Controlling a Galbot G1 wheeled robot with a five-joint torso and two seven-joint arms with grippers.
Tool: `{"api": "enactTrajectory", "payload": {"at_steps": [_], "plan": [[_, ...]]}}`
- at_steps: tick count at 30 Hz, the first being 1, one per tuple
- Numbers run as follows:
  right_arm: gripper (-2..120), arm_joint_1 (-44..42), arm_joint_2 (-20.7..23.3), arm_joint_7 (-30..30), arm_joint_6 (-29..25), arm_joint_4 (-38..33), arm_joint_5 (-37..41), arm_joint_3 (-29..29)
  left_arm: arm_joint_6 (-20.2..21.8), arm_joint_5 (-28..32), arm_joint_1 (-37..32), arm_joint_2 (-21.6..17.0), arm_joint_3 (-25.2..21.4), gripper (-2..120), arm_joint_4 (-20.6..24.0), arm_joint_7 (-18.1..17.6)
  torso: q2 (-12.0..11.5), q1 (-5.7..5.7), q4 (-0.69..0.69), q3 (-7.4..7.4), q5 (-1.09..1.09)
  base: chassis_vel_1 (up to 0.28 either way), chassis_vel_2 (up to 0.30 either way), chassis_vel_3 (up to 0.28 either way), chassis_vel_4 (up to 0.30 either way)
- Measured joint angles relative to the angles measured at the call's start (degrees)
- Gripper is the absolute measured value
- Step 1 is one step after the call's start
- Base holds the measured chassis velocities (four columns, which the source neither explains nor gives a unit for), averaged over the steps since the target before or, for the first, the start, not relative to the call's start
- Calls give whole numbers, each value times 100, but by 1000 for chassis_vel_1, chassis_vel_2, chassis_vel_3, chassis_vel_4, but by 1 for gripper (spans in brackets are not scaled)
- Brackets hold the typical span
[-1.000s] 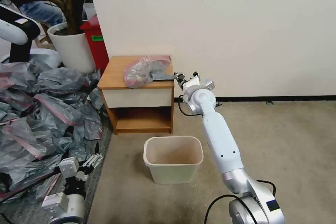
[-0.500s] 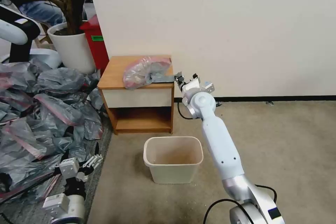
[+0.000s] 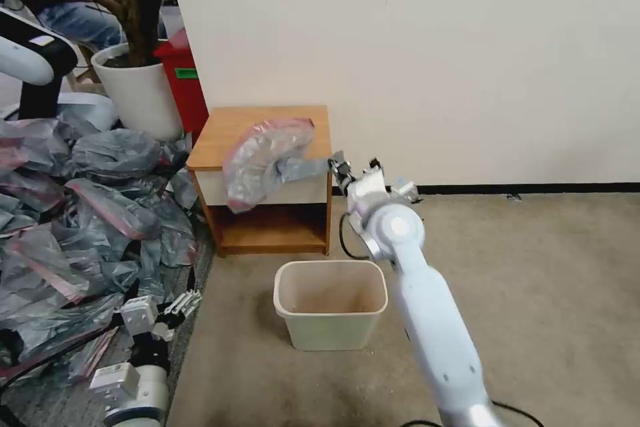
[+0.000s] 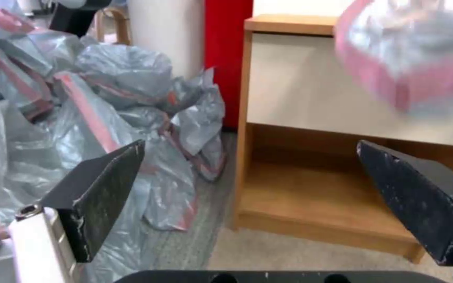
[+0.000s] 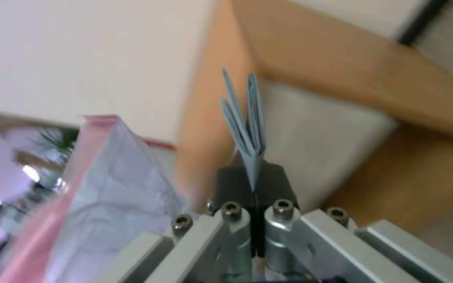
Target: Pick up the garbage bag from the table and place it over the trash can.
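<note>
Garbage bag (image 3: pixel 263 160) hung off the front edge of the worktop (image 3: pixel 230 130), draped over the white drawer front, its grey corner pinched in the clenched right gripper (image 3: pixel 339 167) beside the worktop's right side. Below stood the trash can (image 3: pixel 330 303) on the carpet. The left gripper (image 4: pixel 258 200) sat low by the heap of grey bags (image 3: pixel 73 213), fingers spread apart.

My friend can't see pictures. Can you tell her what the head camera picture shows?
The right gripper pinches a garbage bag, pulling it off the table so it hangs in front of the white drawer. The left gripper waits low.
</note>
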State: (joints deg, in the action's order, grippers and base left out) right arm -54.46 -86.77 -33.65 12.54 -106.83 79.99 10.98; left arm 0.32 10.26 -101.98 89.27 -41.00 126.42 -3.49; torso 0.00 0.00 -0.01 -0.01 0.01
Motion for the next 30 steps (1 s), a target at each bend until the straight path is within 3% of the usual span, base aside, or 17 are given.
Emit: {"api": "enactTrajectory", "payload": {"at_steps": [6, 11, 30], "plan": [[0, -1260, 251, -33, 5, -752, -360, -431, 1, -19, 44, 10, 86, 100, -21, 0, 1, 0, 0, 0, -1, 0, 0, 0, 0], [0, -2013, 245, 41, -69, -896, -831, -651, 0, -24, 53, -9, 116, 100, -27, 0, 1, 0, 0, 0, -1, 0, 0, 0, 0], [3, -2540, 277, 210, -276, -752, -1972, -738, -44, -4, 150, -68, 201, 100, -141, -9, 1, 0, 1, 0, -1, 0, 0, 0, 0]]}}
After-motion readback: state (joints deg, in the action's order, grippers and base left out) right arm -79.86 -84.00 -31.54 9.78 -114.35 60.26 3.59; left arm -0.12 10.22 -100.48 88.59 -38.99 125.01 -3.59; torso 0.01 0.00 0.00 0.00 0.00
